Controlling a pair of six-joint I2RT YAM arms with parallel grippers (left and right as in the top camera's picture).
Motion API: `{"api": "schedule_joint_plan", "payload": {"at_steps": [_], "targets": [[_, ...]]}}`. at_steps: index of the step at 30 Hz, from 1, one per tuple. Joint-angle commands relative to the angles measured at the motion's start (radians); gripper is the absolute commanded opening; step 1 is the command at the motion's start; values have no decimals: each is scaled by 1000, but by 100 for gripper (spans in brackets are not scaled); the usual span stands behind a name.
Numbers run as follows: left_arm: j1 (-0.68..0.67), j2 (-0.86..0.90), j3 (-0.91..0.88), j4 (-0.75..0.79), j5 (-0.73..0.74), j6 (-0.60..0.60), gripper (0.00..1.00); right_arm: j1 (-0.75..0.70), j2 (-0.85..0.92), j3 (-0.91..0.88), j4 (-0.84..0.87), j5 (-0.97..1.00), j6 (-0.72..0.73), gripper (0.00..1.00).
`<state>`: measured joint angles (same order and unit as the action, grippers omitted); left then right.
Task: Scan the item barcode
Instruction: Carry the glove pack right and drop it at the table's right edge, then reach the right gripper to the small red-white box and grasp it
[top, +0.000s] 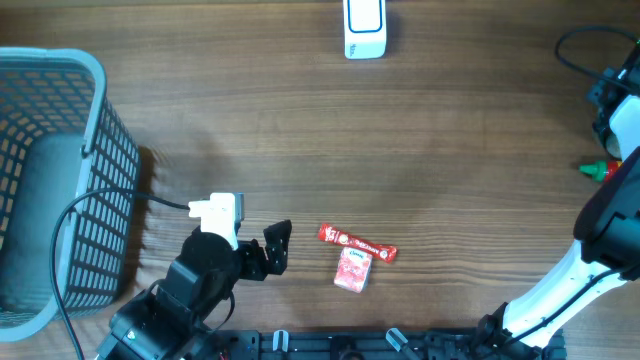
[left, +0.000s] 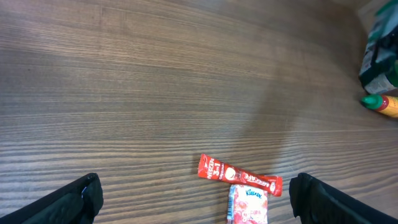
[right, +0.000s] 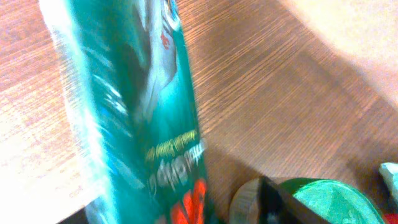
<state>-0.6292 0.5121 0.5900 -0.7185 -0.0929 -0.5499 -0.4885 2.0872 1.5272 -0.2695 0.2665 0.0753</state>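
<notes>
A teal-green packet (right: 137, 112) with red print fills the right wrist view, blurred and standing on edge between the fingers of my right gripper (right: 180, 214). Its right finger (right: 273, 202) stands apart from the packet, so the jaws are open. In the left wrist view the same packet (left: 378, 53) shows at the far right edge. The white and blue scanner (top: 364, 28) stands at the table's far middle. My left gripper (left: 199, 208) hovers wide open and empty, with a red Nescafe sachet (left: 239, 177) and a red Kleenex pack (left: 249, 205) lying on the table ahead of it.
A grey-blue wire basket (top: 60, 180) stands at the left edge. A green-capped orange bottle (top: 598, 170) lies by the right arm, and a green lid (right: 326, 199) sits close to the right finger. A black cable (top: 580, 45) runs along the far right.
</notes>
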Motion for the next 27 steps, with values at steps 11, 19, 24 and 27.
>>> {"api": "schedule_joint_plan", "payload": {"at_steps": [11, 19, 24, 27], "targets": [[-6, -2, 16, 2, -13, 22, 100, 112, -664, 6, -229, -595, 372, 100], [-6, -2, 16, 2, -13, 23, 100, 315, -844, -14, -977, -734, 541, 99], [-6, -2, 16, 2, -13, 22, 100, 569, -843, -186, -1107, -790, 479, 99], [-6, -2, 16, 2, -13, 23, 100, 723, -843, -332, -1045, -789, 584, 89]]}}
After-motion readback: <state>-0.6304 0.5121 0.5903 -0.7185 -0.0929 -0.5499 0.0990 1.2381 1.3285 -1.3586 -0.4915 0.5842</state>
